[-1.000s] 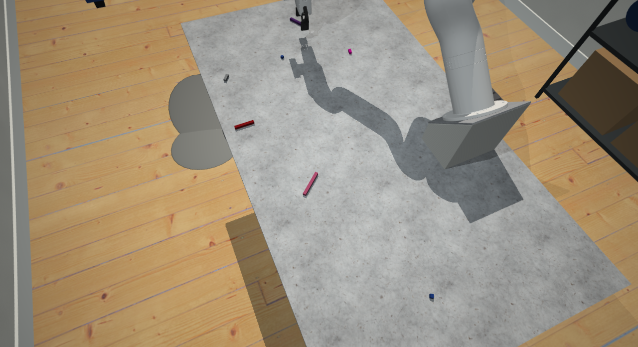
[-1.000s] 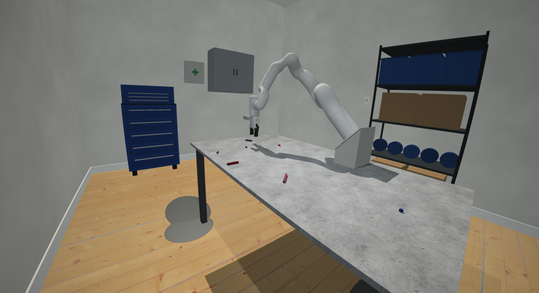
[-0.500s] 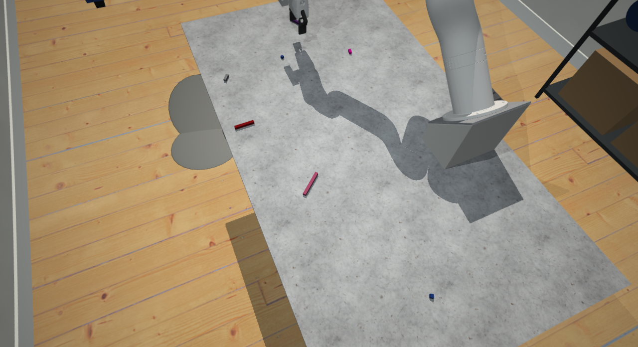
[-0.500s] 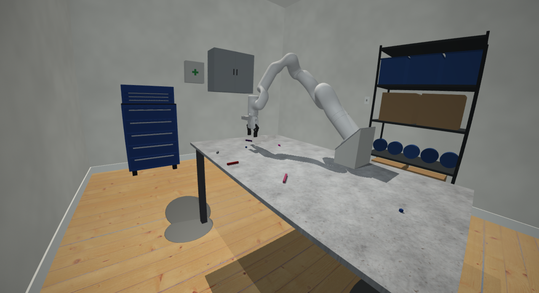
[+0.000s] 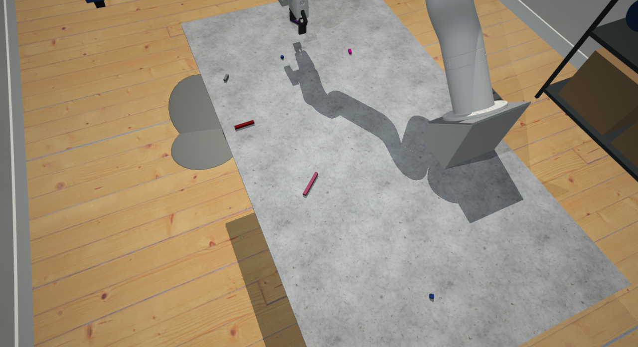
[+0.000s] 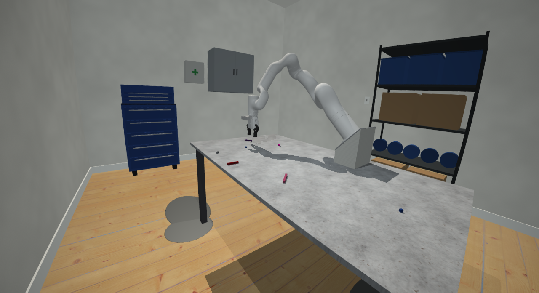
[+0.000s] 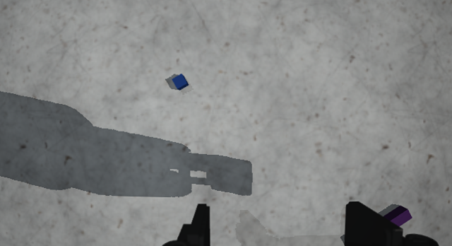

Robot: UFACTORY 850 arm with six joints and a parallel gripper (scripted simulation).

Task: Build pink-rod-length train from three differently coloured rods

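My gripper (image 5: 297, 26) (image 6: 252, 135) (image 7: 277, 226) is open and empty, above the table's far end. The purple rod (image 6: 248, 140) (image 7: 402, 216) lies below it, partly hidden by a finger in the wrist view. A small blue rod (image 5: 281, 57) (image 6: 246, 147) (image 7: 180, 82) lies nearby. The magenta rod (image 5: 350, 51) (image 6: 279, 145) lies to its right in the top and exterior views. The grey rod (image 5: 226, 78) (image 6: 217, 152) and red rod (image 5: 244, 124) (image 6: 233, 163) lie near the left edge. The pink rod (image 5: 310, 184) (image 6: 284, 177) lies nearer the middle. All lie apart.
A second blue rod (image 5: 431, 295) (image 6: 401, 210) lies alone towards the near end of the grey table (image 5: 365, 256) (image 6: 339, 216). The arm's wedge-shaped base (image 5: 472, 135) (image 6: 354, 148) stands at the right side. The arm's shadow crosses the table.
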